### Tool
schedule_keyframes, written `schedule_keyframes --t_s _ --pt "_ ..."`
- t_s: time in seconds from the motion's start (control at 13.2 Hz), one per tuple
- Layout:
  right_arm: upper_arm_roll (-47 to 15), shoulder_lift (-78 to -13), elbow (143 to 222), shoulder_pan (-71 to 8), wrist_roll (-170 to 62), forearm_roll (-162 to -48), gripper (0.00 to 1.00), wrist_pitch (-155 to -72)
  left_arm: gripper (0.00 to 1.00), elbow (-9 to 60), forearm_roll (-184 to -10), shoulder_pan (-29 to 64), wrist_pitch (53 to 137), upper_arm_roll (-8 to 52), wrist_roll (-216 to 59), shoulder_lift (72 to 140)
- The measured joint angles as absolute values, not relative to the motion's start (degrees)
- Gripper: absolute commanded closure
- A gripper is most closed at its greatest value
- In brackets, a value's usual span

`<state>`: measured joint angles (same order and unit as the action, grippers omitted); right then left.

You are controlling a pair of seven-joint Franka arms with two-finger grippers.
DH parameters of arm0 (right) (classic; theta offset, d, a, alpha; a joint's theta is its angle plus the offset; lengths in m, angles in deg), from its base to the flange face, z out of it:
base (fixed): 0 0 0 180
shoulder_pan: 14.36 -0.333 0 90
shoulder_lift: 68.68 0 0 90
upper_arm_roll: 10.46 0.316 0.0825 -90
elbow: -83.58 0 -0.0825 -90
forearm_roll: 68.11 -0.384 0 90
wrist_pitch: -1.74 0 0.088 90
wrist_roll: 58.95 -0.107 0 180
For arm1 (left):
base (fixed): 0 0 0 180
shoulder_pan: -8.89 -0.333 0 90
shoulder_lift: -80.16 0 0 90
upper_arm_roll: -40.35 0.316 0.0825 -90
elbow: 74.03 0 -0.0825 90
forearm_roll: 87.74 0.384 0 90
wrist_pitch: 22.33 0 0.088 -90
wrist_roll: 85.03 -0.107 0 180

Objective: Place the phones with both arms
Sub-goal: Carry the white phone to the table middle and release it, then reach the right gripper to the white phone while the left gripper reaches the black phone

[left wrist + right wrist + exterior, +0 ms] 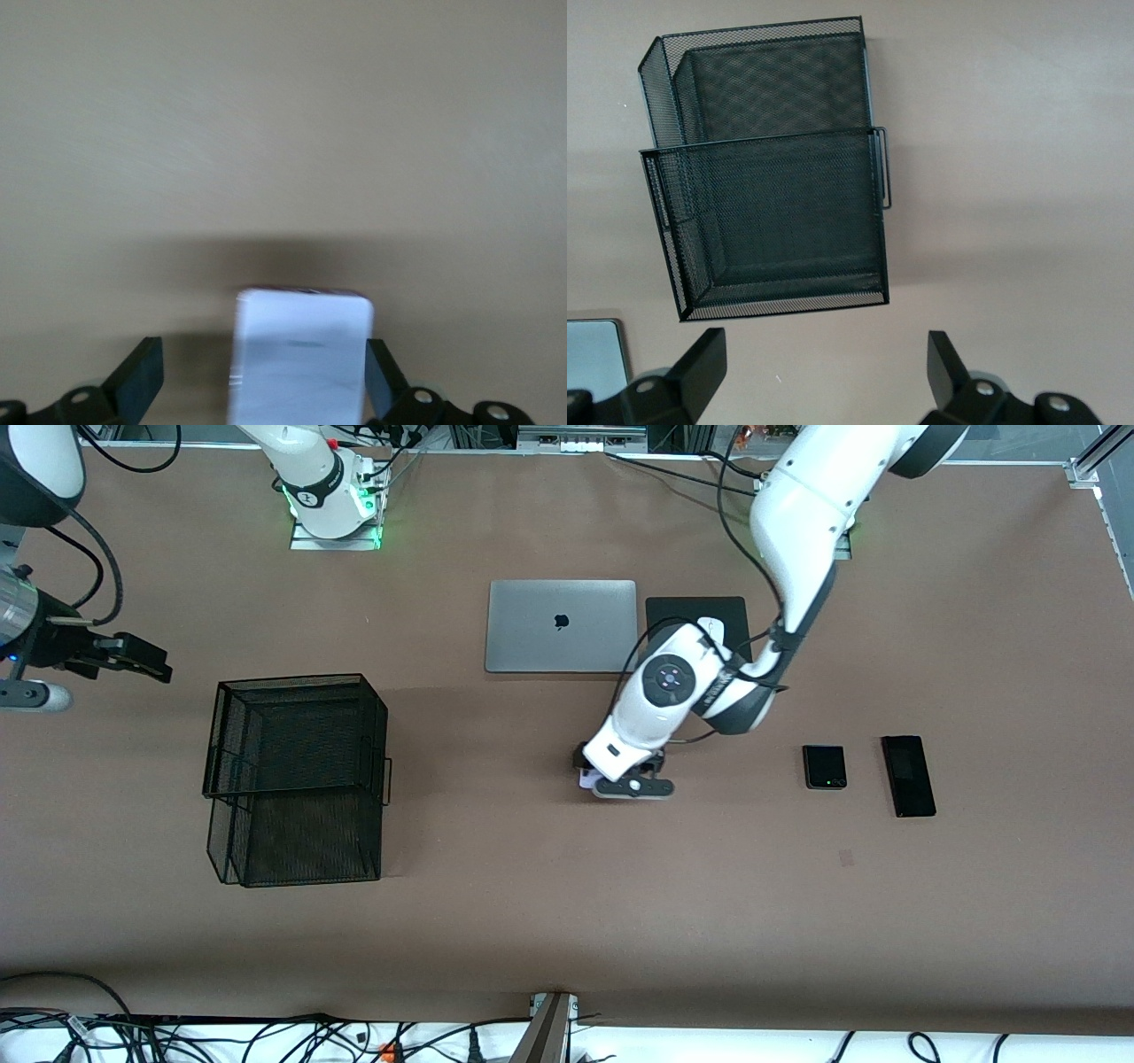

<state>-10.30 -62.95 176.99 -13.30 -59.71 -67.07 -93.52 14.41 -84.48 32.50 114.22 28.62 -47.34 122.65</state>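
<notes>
The white-lavender phone (301,359) lies on the brown table below the fingers of my left gripper (261,354). The gripper is open, both fingers still a little above the phone. In the front view the left gripper (620,775) is low over the middle of the table, and only a sliver of that phone (586,779) shows. The small square black phone with a green dot (825,767) and the long slim black slab (908,775) lie side by side toward the left arm's end. My right gripper (146,662) is open and empty, and that arm is moving high above the table near the basket.
A black wire-mesh basket (297,680) stands toward the right arm's end and also shows in the right wrist view (762,142). A shut silver laptop (561,626) and a black mouse pad (696,611) with a white mouse (711,630) lie farther from the camera.
</notes>
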Motion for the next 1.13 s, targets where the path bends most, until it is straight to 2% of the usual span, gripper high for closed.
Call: schedule_keyframes --t_s 0.38,0.53,0.83,0.98,1.13 --pt "-9.75 -58.82 177.1 -21.36 -65.68 -67.55 0.0 -99.22 0.0 13.4 -84.46 17.23 91.07 29.36 -49.67 112.63" --pt "-9.58 -56.2 177.16 -27.84 -74.5 -67.66 0.0 -103.17 0.0 13.56 -84.45 9.67 86.85 29.46 -59.08 111.99" --pt "-9.25 -46.82 173.35 -43.91 -95.32 -67.39 0.0 -110.26 0.0 15.4 -84.45 -3.8 86.21 29.66 -82.86 114.05" --pt "-9.3 -38.98 166.45 -50.58 -104.45 -67.26 0.0 -111.14 0.0 16.12 -83.65 -8.13 86.66 29.61 -87.95 116.21" --pt "-9.58 -30.92 158.81 -55.99 -111.49 -66.17 0.0 -112.79 0.0 18.74 -79.75 -10.17 91.97 29.55 -88.92 117.63"
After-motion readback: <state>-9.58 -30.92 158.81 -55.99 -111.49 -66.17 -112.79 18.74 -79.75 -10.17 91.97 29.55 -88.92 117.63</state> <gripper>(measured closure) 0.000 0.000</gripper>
